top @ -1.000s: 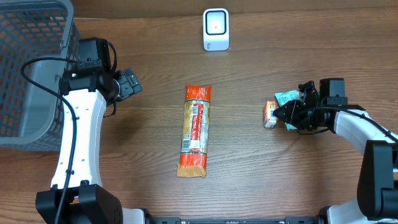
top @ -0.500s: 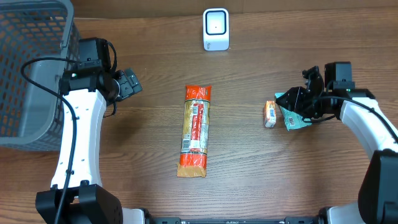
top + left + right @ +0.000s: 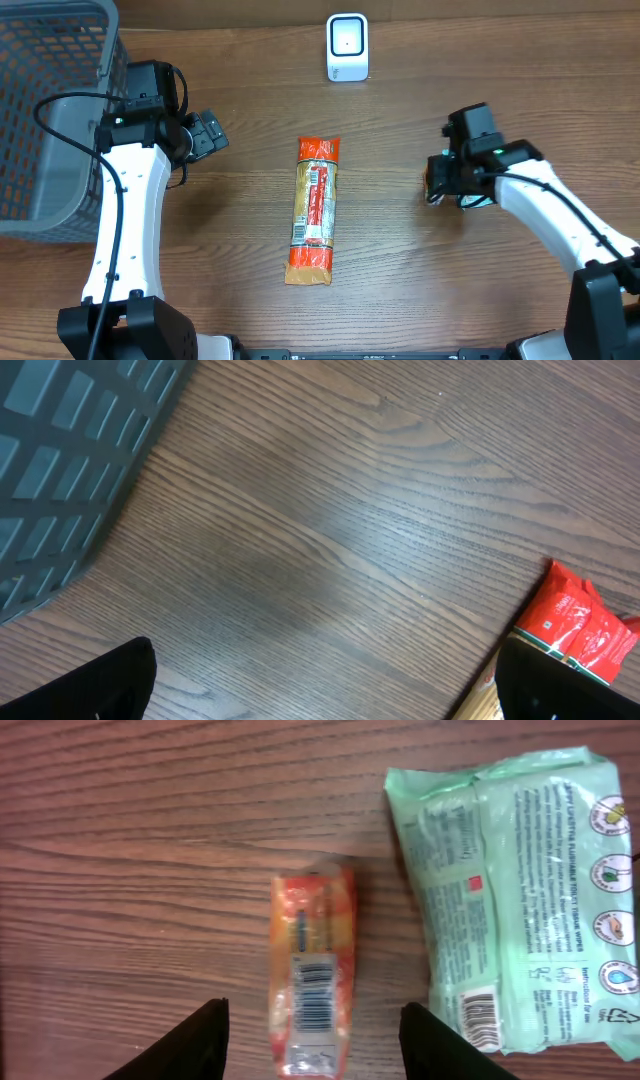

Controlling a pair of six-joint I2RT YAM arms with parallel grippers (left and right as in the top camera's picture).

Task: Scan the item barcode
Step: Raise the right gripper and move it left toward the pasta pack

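A small orange packet (image 3: 313, 975) lies barcode-up on the wooden table, between the fingertips of my right gripper (image 3: 315, 1042). That gripper is open and there is a gap on each side of the packet. In the overhead view the right gripper (image 3: 447, 183) hovers over this packet (image 3: 432, 181). A green wipes pack (image 3: 515, 890) lies just to its right, barcode visible. A long orange package (image 3: 313, 210) lies at the table's middle. The white scanner (image 3: 347, 47) stands at the far edge. My left gripper (image 3: 206, 135) is open over bare wood.
A grey plastic basket (image 3: 50, 110) fills the far left corner, and its wall (image 3: 60, 440) shows in the left wrist view. The red end of the long package (image 3: 580, 625) lies near the left gripper's right finger.
My right gripper has opened wider and swung left, from the green wipes pack to above the small orange packet. The wipes pack now lies on the table. The left arm has not moved.
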